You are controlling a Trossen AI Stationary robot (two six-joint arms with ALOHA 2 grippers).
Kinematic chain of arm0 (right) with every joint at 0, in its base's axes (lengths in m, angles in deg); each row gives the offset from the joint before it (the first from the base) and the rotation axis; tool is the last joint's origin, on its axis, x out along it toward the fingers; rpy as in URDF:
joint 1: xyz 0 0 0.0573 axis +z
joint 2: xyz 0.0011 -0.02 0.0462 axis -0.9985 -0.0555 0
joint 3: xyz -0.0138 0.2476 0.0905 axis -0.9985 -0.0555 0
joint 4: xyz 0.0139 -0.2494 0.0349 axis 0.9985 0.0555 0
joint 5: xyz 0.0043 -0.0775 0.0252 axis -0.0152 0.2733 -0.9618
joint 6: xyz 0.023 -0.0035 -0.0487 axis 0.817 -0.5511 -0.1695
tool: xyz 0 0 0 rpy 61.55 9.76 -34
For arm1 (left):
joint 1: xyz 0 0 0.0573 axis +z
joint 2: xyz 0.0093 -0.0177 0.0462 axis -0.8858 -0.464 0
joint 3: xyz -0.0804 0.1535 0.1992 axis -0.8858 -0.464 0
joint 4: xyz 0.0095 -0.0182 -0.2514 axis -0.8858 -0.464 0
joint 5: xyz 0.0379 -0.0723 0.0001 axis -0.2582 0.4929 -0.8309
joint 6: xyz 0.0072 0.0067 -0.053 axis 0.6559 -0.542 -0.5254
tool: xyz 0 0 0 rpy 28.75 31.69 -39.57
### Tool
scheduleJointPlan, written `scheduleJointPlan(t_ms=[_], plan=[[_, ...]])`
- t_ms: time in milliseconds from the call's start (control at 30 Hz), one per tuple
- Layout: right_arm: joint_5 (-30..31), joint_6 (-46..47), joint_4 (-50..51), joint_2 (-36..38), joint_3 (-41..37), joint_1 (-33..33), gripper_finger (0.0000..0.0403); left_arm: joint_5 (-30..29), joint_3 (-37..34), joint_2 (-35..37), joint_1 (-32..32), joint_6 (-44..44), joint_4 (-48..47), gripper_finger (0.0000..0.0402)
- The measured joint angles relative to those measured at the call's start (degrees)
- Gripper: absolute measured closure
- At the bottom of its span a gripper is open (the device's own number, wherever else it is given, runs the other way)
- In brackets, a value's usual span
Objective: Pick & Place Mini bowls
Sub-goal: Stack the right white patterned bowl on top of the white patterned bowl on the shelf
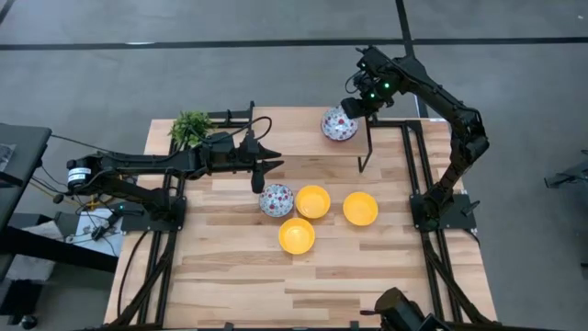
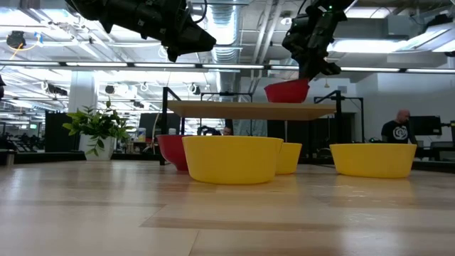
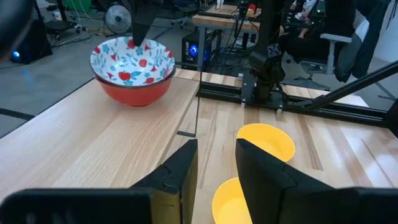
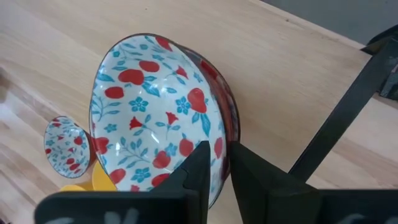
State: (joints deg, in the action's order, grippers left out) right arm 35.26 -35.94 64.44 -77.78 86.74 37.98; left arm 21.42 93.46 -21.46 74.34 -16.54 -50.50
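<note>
Floral bowl [image 4: 158, 118] pinched by right tool [image 4: 214, 163].

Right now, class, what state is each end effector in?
Left end effector: open, holding nothing, above the table.
Right end effector: shut on the floral bowl's rim, over the raised shelf.

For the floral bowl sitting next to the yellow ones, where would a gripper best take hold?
Grip the floral bowl by its rim, coming straight down with one finger inside and one outside. It sits upright and open, so the thin rim is what narrow jaws can pinch. Probably take the side facing the left gripper, since a yellow bowl sits close against the opposite side.
</note>
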Motion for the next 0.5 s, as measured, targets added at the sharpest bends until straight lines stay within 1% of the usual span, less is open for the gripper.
scheduleJointPlan(t_ms=[333,500], plan=[[0.22,-0.04,-0.02,0.00,0.00,0.00,0.0351,0.02,0.00,0.00,-0.01,0.00,-0.01,0.0293],[4.02,-0.11,-0.02,0.00,0.00,0.02,0.0351,0.02,0.00,0.00,0.00,-0.01,-0.01,0.0293]])
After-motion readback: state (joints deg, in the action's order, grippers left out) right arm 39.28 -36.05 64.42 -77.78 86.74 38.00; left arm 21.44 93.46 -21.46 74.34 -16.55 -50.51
